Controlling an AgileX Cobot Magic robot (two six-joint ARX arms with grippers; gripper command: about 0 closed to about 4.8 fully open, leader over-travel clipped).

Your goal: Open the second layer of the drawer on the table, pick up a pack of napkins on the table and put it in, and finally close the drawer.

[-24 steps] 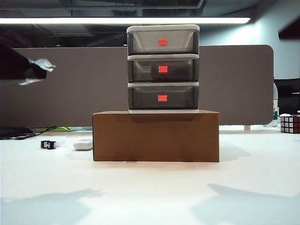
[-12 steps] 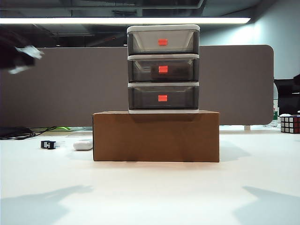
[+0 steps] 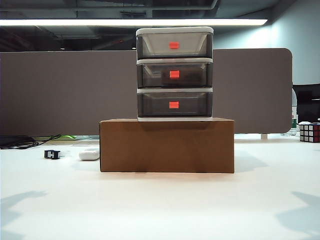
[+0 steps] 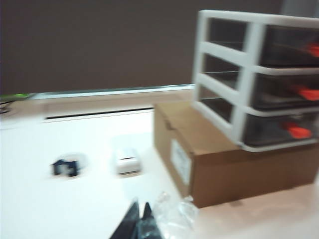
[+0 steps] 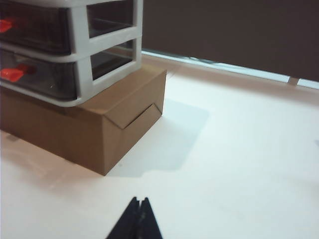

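The drawer (image 3: 175, 73), a white-framed cabinet of three smoky grey drawers, stands on a cardboard box on the table (image 3: 160, 205). All three are pushed in, the second layer (image 3: 174, 74) too, and a dim darker shape shows through its front. The pack of napkins is held in the left gripper. Neither gripper appears in the exterior view. The left gripper (image 4: 139, 206) is shut well above the table, well short of the cabinet (image 4: 259, 79), with the pack's crumpled clear film (image 4: 172, 213) showing beside its fingers. The right gripper (image 5: 140, 200) is shut and empty, away from the cabinet (image 5: 70, 50).
The brown cardboard box (image 3: 166, 145) carries the cabinet. Left of it lie a small white rounded case (image 3: 89, 155) and a small black part (image 3: 51, 154). A Rubik's cube (image 3: 310, 132) sits at the far right. A grey partition runs behind the table.
The left arm, with the crinkled napkin pack, has left the exterior view off the left edge. Both arms' shadows on the table have drawn back into the lower corners. The drawers have not moved.
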